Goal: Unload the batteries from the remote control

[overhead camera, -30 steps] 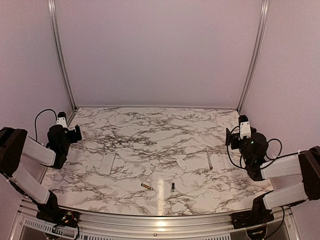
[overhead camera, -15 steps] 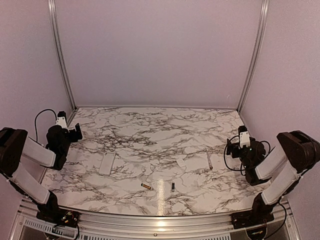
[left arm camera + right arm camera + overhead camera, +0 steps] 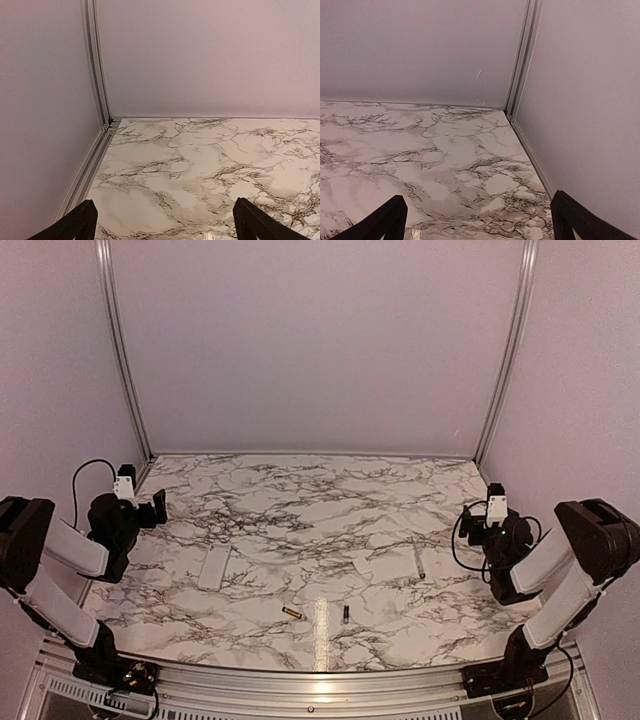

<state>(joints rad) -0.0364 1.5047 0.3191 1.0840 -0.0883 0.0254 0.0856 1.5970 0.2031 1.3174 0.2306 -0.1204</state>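
Flat white remote control (image 3: 215, 566) lying on the smooth, swirly marble table (image 3: 330, 500). To its right, out on the tabletop: gold-brown battery (image 3: 292, 612), then dark battery (image 3: 346, 614), both tiny and round. Farther right, thin pale rod (image 3: 419, 561). Left gripper (image 3: 165, 227) and right gripper (image 3: 481, 222) spread wide, holding nothing, well off either side of the remote control.

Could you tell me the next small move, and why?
Probably only settling both arms at rest: the gold-brown battery and the dark battery already lie loose on the table, apart from the remote control, and the left gripper and right gripper stand open, holding nothing.
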